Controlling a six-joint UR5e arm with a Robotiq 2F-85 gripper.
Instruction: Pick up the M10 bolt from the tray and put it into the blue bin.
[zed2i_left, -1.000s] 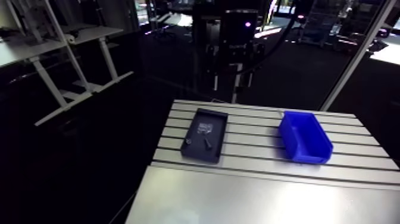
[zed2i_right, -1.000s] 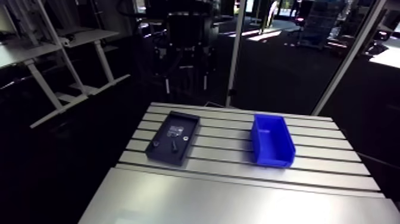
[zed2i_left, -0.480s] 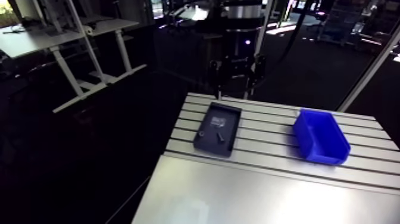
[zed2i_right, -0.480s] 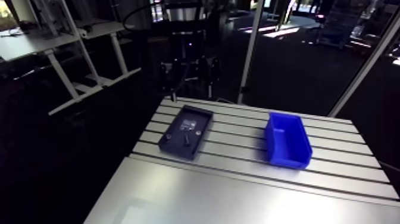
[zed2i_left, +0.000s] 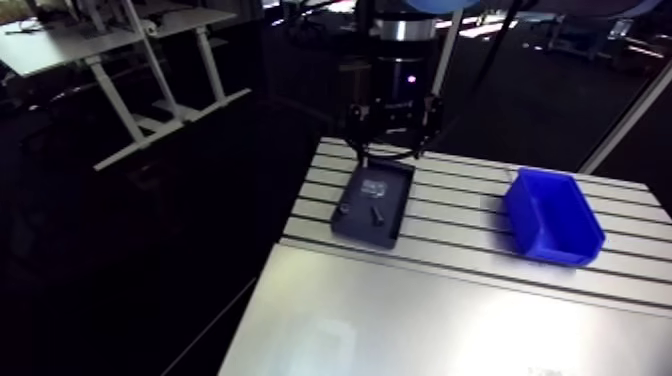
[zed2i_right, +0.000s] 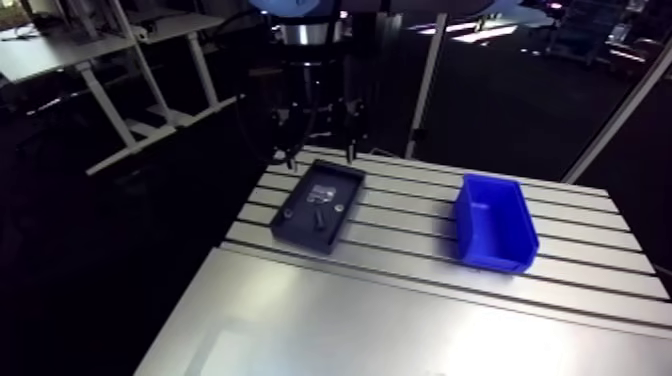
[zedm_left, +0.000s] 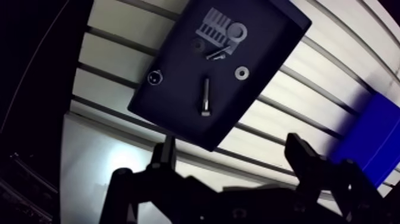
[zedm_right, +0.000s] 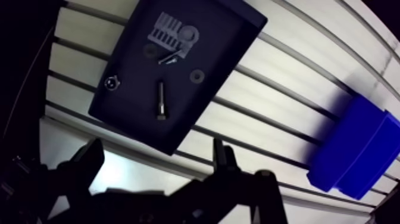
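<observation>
My pincer (zedm_left: 229, 144) hangs spread wide above the slotted counter (zedm_left: 280, 107), with nothing between its two dark fingers (zedm_left: 164, 156). Seen from the wrist, the near edge of the dark tray (zedm_left: 172, 104) lies just ahead of the fingertips. Seen from the arm, I stand over the tray's far end, clear of its floor.

The M10 bolt (zedm_left: 205, 98) lies flat on the tray floor, roughly mid-tray and ahead of my pincer, touching none of the other pieces. Beyond it, a pale printed label (zedm_left: 215, 25) sits at the tray's far end with a large ring (zedm_left: 238, 30) resting on its corner. A small screw (zedm_left: 217, 52) lies aslant just below the label, beside a dark washer (zedm_left: 197, 44). A bright washer (zedm_left: 241, 72) rests apart from these toward one long side of the tray, and a small round nut (zedm_left: 155, 76) sits near the opposite side.

The blue bin (zed2i_left: 555, 215) stands upright on the same counter, well apart from the tray, with several slots between them. A smooth metal plate (zed2i_left: 420, 320) covers the counter's near part, its edge running close along the tray's near end.
</observation>
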